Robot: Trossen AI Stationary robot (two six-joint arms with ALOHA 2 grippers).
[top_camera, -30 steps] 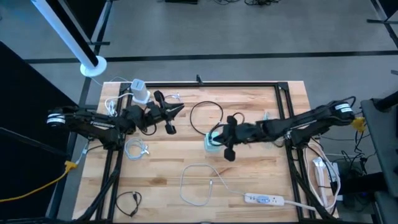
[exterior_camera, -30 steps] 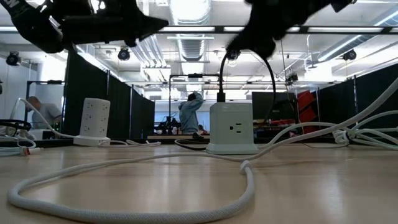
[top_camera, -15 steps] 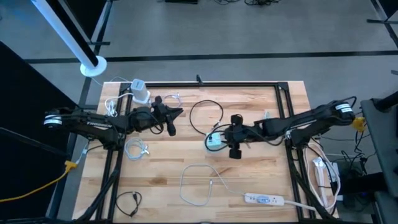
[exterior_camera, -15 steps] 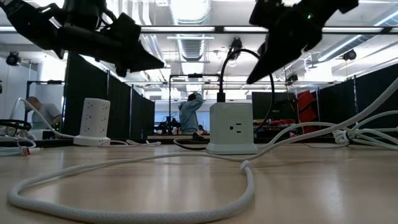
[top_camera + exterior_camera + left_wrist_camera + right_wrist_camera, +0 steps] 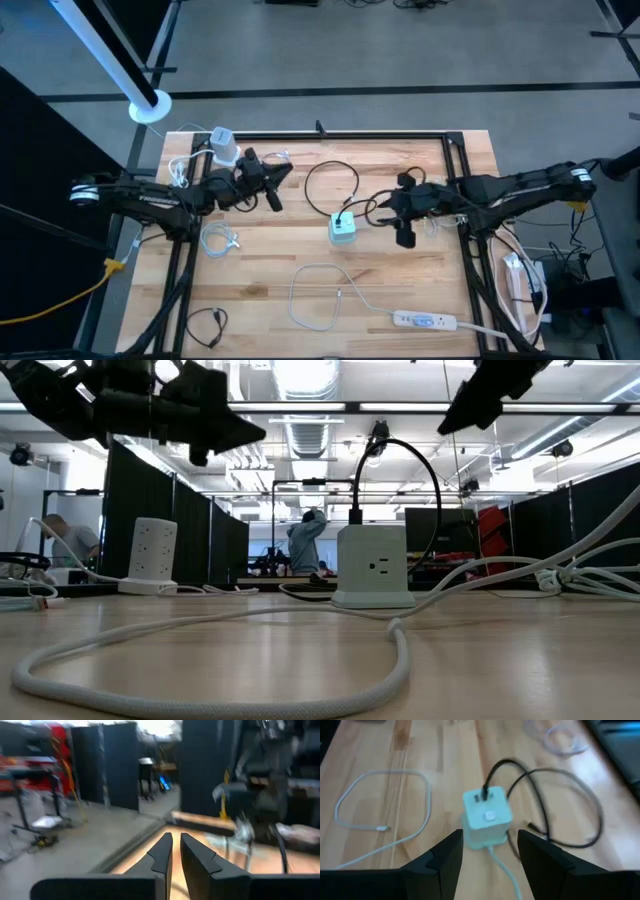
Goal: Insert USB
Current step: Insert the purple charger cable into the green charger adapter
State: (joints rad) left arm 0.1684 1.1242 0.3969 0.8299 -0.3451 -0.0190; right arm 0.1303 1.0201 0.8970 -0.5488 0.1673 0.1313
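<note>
Pale plank table (image 5: 400, 290); boxy white hub (image 5: 343, 229) mid-table, thin black cable (image 5: 492, 777) plugged on top. Right gripper (image 5: 403, 207) beside hub, fingers apart, empty. Left gripper (image 5: 275, 183) narrow, empty, raised.

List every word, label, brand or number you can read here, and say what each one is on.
No text can be read in any view.
Power strip: small coloured markings, too small to read.
Cube charger: only sockets and a button on it, no lettering visible.
White tower charger: only outlet holes, no label visible.
</note>
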